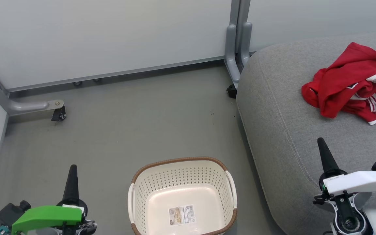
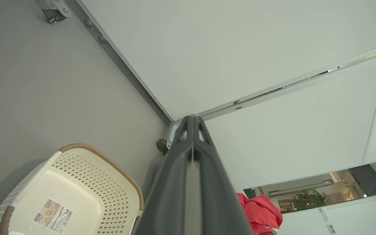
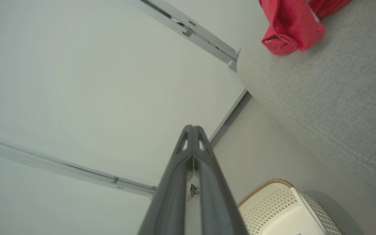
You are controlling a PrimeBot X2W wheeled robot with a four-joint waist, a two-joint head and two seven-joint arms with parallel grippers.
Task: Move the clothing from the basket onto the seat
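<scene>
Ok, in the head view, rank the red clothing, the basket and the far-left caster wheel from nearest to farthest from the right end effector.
1. Clothing, on the seat just ahead of the right end effector.
2. Basket, on the floor to its left.
3. Caster wheel, far left by the wall.

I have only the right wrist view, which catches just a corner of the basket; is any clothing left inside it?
Observer: No, the basket holds nothing but a barcode sticker on its floor.
Operator: Thank you. How is the left gripper?
Observer: The left gripper is shut, to the left of the basket.
Operator: And the clothing?
Observer: Heaped on the seat, the clothing shows white striped trim on the robot's side.
</scene>
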